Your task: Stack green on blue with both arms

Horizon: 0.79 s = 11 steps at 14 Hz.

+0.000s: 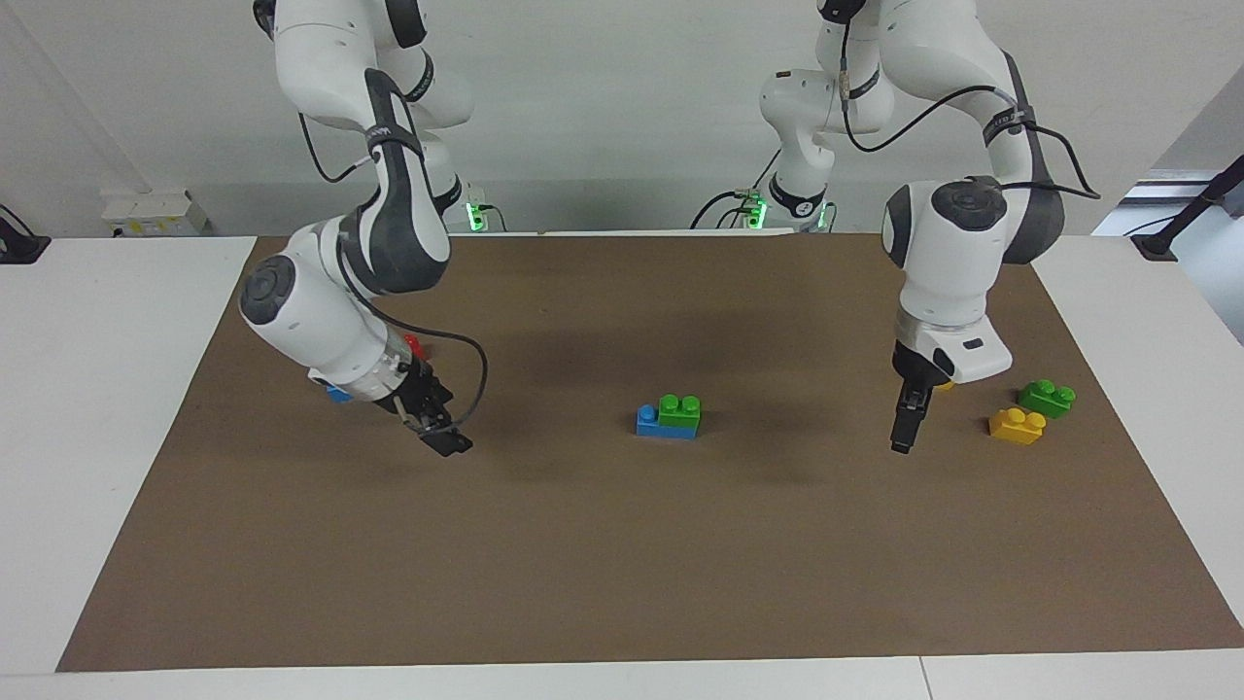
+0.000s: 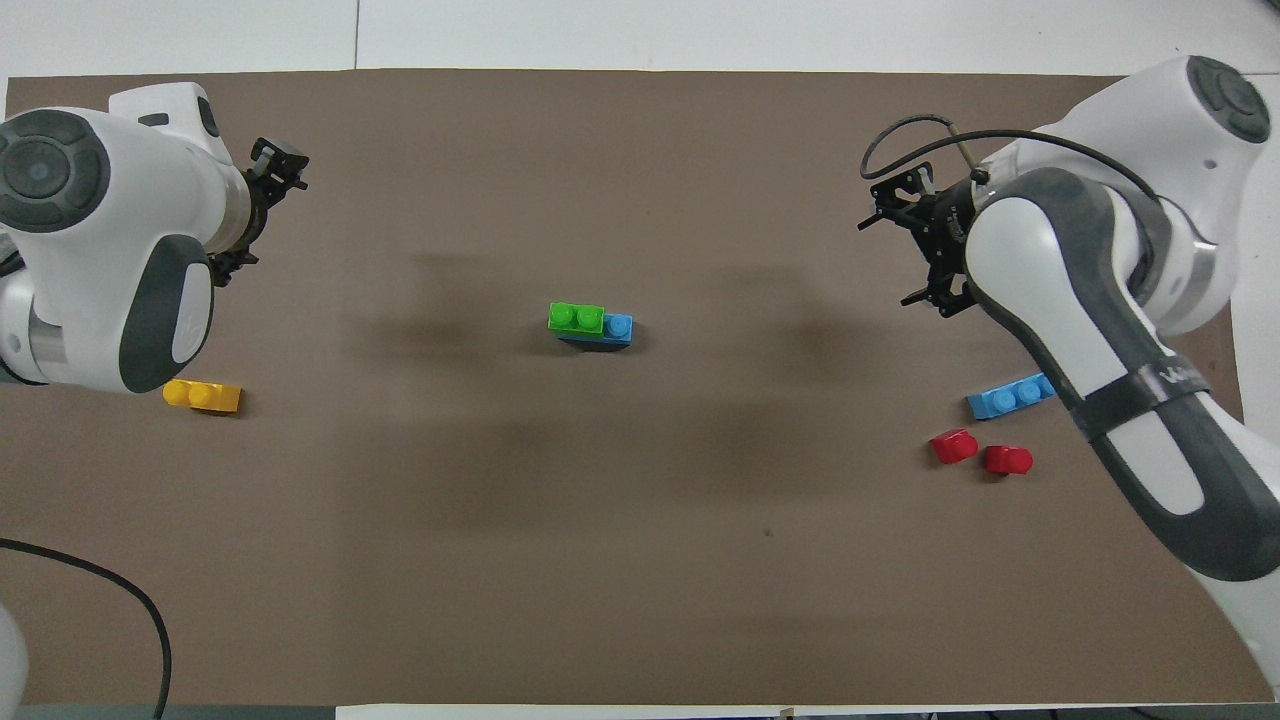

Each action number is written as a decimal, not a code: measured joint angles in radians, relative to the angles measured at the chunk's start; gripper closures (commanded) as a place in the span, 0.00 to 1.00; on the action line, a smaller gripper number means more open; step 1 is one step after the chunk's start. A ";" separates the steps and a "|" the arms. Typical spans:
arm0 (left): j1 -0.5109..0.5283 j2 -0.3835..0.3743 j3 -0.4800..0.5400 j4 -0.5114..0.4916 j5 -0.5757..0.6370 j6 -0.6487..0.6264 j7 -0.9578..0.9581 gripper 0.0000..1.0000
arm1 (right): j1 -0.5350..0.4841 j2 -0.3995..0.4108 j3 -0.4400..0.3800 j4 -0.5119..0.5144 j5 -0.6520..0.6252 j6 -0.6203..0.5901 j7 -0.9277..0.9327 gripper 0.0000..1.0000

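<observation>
Item: green brick point(image 1: 679, 410), two studs, seated on the blue brick point(image 1: 649, 422), three studs long. The pair formed the stack and served as landmark, sitting mid-mat point(image 1: 622, 583) on the counter point(image 1: 107, 389). The green brick covered the two blue studs toward the left arm's end; one blue stud showed bare toward the right arm's end.

Handling, judged: hard moulded plastic, light, stiff, not fragile, smooth enough to slip. Best gripped across the flat long sides, below the studs; a pinch on the green brick alone might pull it off the blue.

Left end effector point(image 1: 902, 428): jaws apart, empty, above the mat, well away from the stack toward the left arm's end.

Right end effector point(image 1: 442, 437): jaws apart, empty, above the mat, well away from the stack toward the right arm's end.

Other stock: spare green brick point(image 1: 1047, 397) and two yellow bricks point(image 1: 1017, 425) toward the left arm's end from the stack; spare blue brick point(image 2: 1010, 398) and two red bricks point(image 2: 980, 452) toward the right arm's end.

Status, judged: stacking appeared complete.
</observation>
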 measured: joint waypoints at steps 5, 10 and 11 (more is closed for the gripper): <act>0.019 -0.012 -0.002 0.071 -0.006 -0.108 0.378 0.00 | -0.022 -0.178 0.001 0.007 -0.201 -0.189 -0.397 0.00; 0.061 -0.014 0.001 0.176 -0.122 -0.291 0.876 0.00 | -0.033 -0.290 -0.003 0.043 -0.294 -0.369 -0.701 0.00; 0.065 -0.015 0.001 0.204 -0.134 -0.339 0.916 0.00 | -0.044 -0.293 -0.004 0.067 -0.302 -0.410 -0.753 0.00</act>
